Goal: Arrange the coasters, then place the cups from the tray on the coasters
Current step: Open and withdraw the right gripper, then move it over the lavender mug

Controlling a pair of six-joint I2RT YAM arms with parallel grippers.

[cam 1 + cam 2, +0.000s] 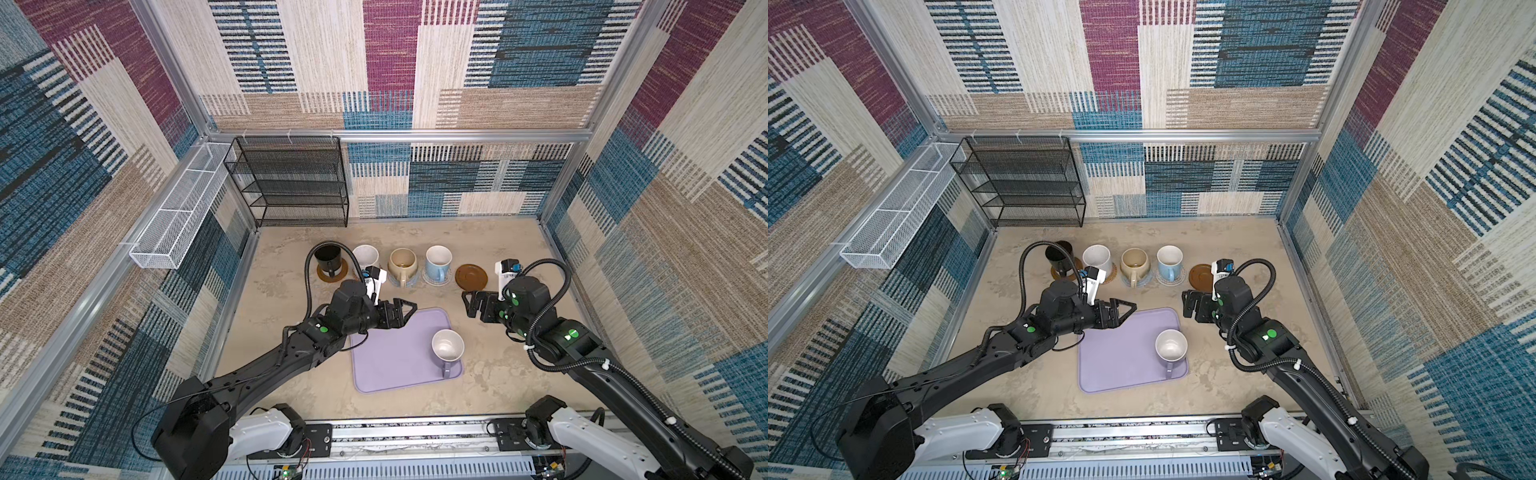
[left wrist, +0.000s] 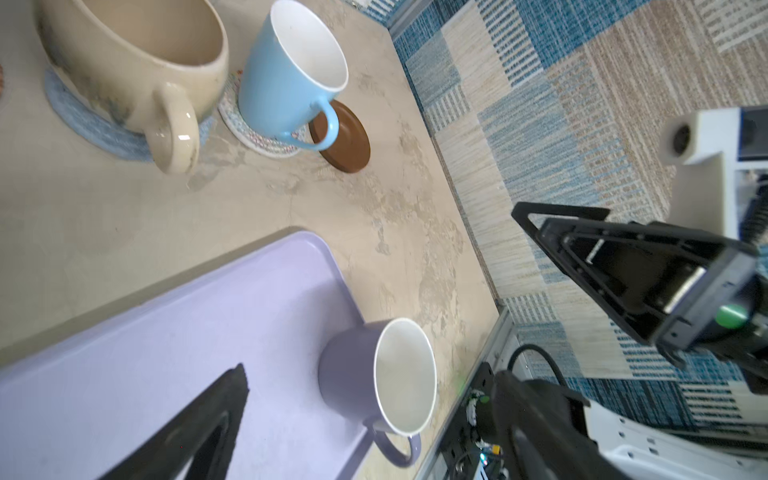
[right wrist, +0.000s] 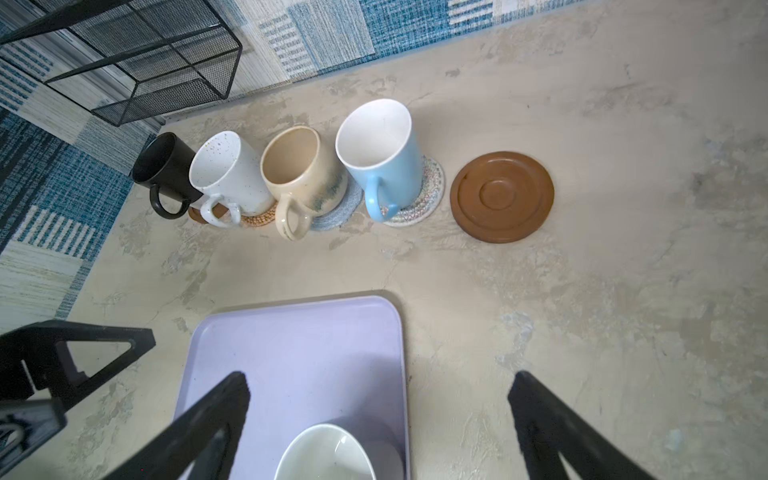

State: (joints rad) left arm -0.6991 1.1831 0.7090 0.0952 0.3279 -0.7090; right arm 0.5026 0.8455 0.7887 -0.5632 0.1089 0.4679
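Note:
Four cups stand in a row on coasters at the back: black [image 3: 166, 170], speckled white [image 3: 226, 174], beige [image 3: 301, 170] and light blue [image 3: 380, 153]. To their right a glossy brown coaster [image 3: 502, 196] lies bare. In both top views the lavender cup [image 1: 446, 347] stands alone at the right side of the lavender tray [image 1: 390, 357]. My left gripper [image 1: 405, 311] hangs open over the tray's far left corner with nothing in it. My right gripper [image 3: 378, 376] is open and empty, above the table just beyond the tray's far right corner, near the bare coaster.
A black wire shelf rack [image 1: 291, 178] stands at the back left corner. A white wire basket [image 1: 178, 216] hangs on the left wall. Patterned walls close in three sides, and a metal rail [image 1: 415, 434] with both arm bases runs along the front.

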